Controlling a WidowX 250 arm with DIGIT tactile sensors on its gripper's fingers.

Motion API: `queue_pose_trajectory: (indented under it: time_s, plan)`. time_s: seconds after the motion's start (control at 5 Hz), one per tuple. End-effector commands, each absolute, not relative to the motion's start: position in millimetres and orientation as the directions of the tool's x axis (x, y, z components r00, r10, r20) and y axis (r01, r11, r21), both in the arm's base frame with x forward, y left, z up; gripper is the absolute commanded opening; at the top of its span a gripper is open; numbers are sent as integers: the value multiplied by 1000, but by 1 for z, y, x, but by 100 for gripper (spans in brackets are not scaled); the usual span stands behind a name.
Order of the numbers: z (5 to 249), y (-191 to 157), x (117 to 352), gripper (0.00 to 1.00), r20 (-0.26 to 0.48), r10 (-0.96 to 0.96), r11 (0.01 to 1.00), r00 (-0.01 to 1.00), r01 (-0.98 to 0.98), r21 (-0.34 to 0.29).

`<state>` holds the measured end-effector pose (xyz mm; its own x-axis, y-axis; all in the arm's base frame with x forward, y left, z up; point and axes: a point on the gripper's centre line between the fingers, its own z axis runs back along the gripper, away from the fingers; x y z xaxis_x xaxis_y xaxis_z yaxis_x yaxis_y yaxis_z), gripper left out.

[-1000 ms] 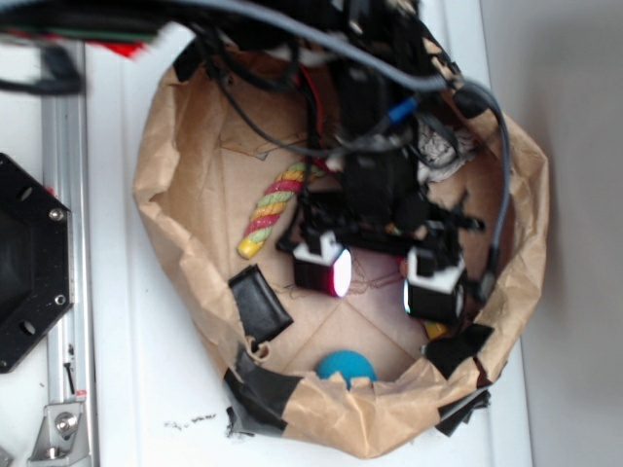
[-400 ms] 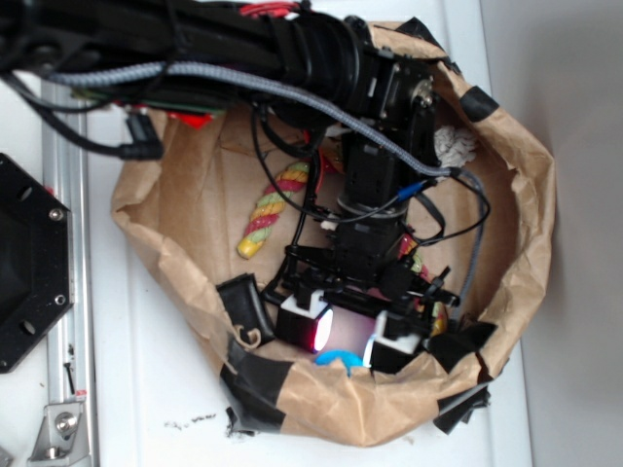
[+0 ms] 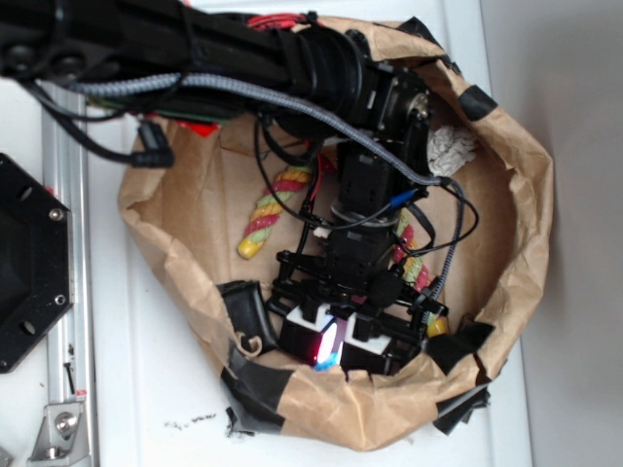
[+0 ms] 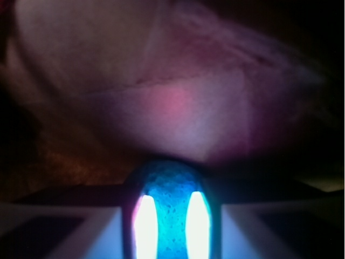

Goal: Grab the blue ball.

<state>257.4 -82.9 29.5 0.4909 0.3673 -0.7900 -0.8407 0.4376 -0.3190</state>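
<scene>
1. Wrist view shows the blue ball [image 4: 171,213] wedged between the gripper's [image 4: 171,237] two pads, so the gripper appears clenched on it; keep the squeeze firm and lift straight up.
2. Exterior view: only a teal sliver of the ball [image 3: 328,359] shows under the gripper [image 3: 336,342], against the paper bag's [image 3: 331,413] near wall.

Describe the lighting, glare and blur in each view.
Exterior view: evenly lit and fairly sharp, with a pink-white glow at the gripper hiding most of the blue ball. Wrist view: dark and soft, the paper tinted pink and smeared; two blown-out white streaks glare on the blue ball, the pads beside it.
</scene>
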Motion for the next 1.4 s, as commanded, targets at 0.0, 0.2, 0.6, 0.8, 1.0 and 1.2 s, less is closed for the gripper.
queue_pose_trajectory:
  time_s: [0.0, 0.2, 0.6, 0.8, 1.0, 1.2]
  plan:
    - [54, -74, 279, 0, -650, 369, 518, 665, -727, -450]
    - [97, -27, 290, 0, -439, 410, 579, 800, -600, -553]
    - [162, 19, 291, 0, -171, 371, 742, 913, -402, -536]
    - [184, 5, 283, 0, -146, 218, 909, 965, -255, -330]
    - [193, -9, 274, 0, -122, 271, 942, 955, -289, -168]
    - [190, -14, 269, 0, -9, 386, 918, 922, -385, -95]
